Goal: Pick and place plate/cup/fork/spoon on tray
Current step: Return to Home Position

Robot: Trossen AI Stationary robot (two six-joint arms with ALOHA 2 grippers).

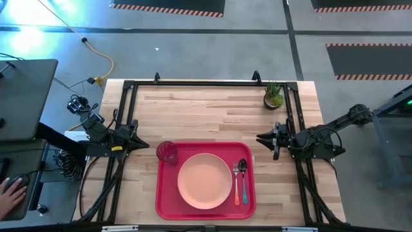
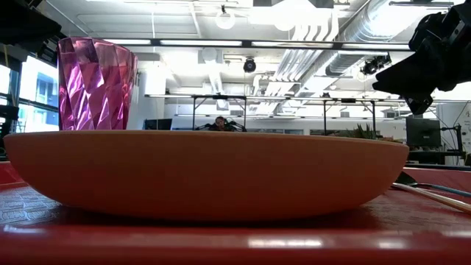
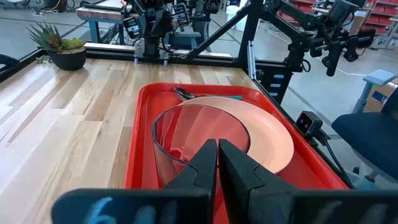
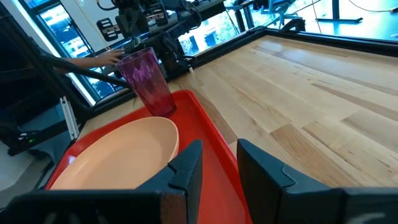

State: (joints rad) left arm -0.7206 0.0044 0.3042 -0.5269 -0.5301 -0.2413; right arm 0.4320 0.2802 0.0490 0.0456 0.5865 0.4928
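The red tray (image 1: 161, 193) lies at the table's near middle. On it rest the peach plate (image 1: 205, 182), the dark-red cup (image 1: 167, 152) upright in the tray's far left corner, and right of the plate the orange-handled fork (image 1: 236, 187) and blue-handled spoon (image 1: 243, 174). My left gripper (image 1: 144, 143) is shut, just left of the cup and clear of it; the cup shows in front of its fingers in the left wrist view (image 3: 186, 137). My right gripper (image 1: 260, 138) hangs a little open beyond the tray's far right corner, holding nothing.
A small potted plant (image 1: 273, 95) stands at the table's far right. A black frame (image 1: 193, 82) runs along the table's far edge and sides. Bare wood lies beyond the tray. A person's hand (image 1: 9, 193) rests off the table at the left.
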